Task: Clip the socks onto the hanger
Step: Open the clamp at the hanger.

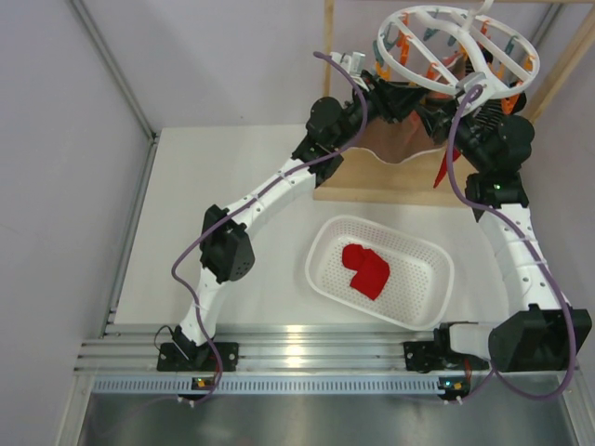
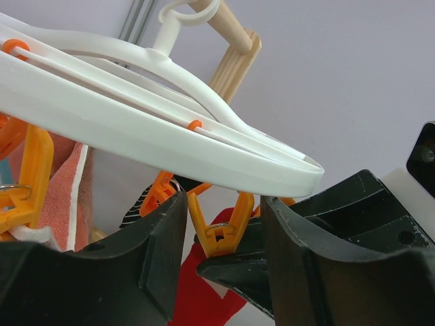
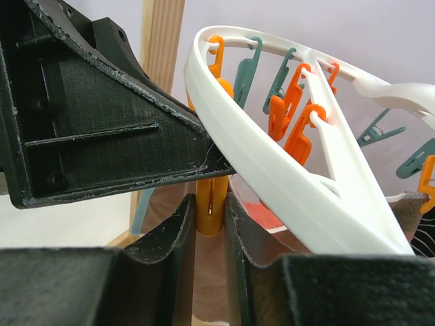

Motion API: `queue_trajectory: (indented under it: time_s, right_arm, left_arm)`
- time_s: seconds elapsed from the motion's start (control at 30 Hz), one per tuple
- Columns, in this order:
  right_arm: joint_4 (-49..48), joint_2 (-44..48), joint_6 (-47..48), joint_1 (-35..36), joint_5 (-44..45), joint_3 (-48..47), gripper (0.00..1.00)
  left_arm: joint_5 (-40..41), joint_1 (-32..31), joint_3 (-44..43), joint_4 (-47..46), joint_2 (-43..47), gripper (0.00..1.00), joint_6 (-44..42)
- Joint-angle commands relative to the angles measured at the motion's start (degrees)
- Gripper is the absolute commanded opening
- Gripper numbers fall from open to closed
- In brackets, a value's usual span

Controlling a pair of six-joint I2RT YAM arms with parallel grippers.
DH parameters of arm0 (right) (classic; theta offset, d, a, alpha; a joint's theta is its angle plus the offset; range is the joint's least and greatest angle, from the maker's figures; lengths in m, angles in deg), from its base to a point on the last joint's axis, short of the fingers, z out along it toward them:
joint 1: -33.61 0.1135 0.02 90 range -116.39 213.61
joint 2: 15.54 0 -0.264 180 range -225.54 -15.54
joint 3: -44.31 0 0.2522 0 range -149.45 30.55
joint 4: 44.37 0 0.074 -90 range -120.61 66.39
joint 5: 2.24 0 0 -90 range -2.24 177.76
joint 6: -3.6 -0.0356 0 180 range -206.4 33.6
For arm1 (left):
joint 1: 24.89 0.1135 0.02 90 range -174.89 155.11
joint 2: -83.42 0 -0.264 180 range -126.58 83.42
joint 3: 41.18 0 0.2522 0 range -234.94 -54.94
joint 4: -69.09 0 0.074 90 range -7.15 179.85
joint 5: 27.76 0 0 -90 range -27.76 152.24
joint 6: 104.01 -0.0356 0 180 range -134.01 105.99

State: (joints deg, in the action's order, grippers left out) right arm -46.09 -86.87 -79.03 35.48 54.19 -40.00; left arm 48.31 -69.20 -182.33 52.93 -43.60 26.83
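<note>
White tabletop [image 1: 242, 186] with a wooden frame [image 1: 390, 181] at the far edge, and both my arms reach up under it. The hanger [image 3: 272, 170] hangs tilted from the frame at the far right, its ring above both claws, with orange and teal clips dangling from it. A white perforated basket [image 1: 418, 297] sits on the tabletop between the two arms, well apart from the hanger. One red sock [image 1: 365, 269] lies crumpled in it, left of centre. The left claw [image 2: 224, 204] is just under the ring rim and released, fingers apart. A dangling orange clip [image 2: 221, 227] sits between the fingers, close to the left one, with a gap on the other side. The right claw [image 3: 209, 204] is also right under the rim and clenched. Its fingers press both sides of a yellow-orange clip [image 3: 211, 193] that stands upright between them. I can't tell if that is the same clip the left wrist view shows. The left claw's black body fills the upper left of the right wrist view, so the two claws are right next to each other. A second red sock [image 2: 204, 299] hangs just below the dangling orange clip, behind the left fingers. I can't tell if the clip bites it. A black striped sock [image 2: 143, 200] hangs from the ring just left of that clip, mostly hidden by the left finger. A salmon cloth [image 2: 64, 183] hangs further left, beside more orange clips.
</note>
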Motion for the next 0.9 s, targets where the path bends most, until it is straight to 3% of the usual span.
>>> queue_trajectory:
  time_s: [0.0,0.13,0.27,0.3,0.4,0.47,0.5,0.63,0.8,0.87]
  right_arm:
    - [-3.41,2.16,1.41,1.12,-1.24,-0.21,0.00]
    - [-2.80,2.60,2.20,1.12,-1.42,0.14,0.00]
    - [-1.74,2.78,2.64,1.12,-1.60,0.23,0.00]
    - [-1.31,2.86,2.73,1.12,-1.42,0.14,0.05]
    - [1.68,3.30,2.29,1.12,-0.36,0.14,0.36]
    - [4.58,4.27,2.82,1.12,0.07,0.58,0.47]
    - [5.63,4.79,2.82,1.03,0.51,1.10,0.57]
    - [14.49,7.77,3.61,0.51,1.40,1.81,0.68]
    - [22.33,11.82,2.91,-1.43,-3.61,4.79,0.77]
    - [27.25,12.79,3.17,-3.53,-7.02,5.33,0.90]
  left_arm:
    - [1.54,-0.07,-2.77,-1.91,1.34,0.52,0.65]
    - [1.54,-0.16,-3.12,-1.91,1.16,0.41,0.64]
    - [1.37,-0.16,-3.04,-1.82,1.16,0.21,0.73]
    - [1.28,-0.16,-3.21,-1.82,1.08,0.18,0.65]
    - [1.28,-0.16,-3.13,-1.99,1.16,0.09,0.64]
    - [1.19,-0.07,-3.21,-1.99,1.07,0.06,0.64]
    - [1.10,-0.07,-3.13,-1.99,0.99,0.03,0.64]
    - [1.10,-0.07,-3.04,-2.08,0.90,0.00,0.56]
    - [0.84,-0.07,-3.12,-2.34,0.63,0.00,1.08]
    - [0.66,-0.07,-3.12,-2.43,0.46,0.00,1.26]
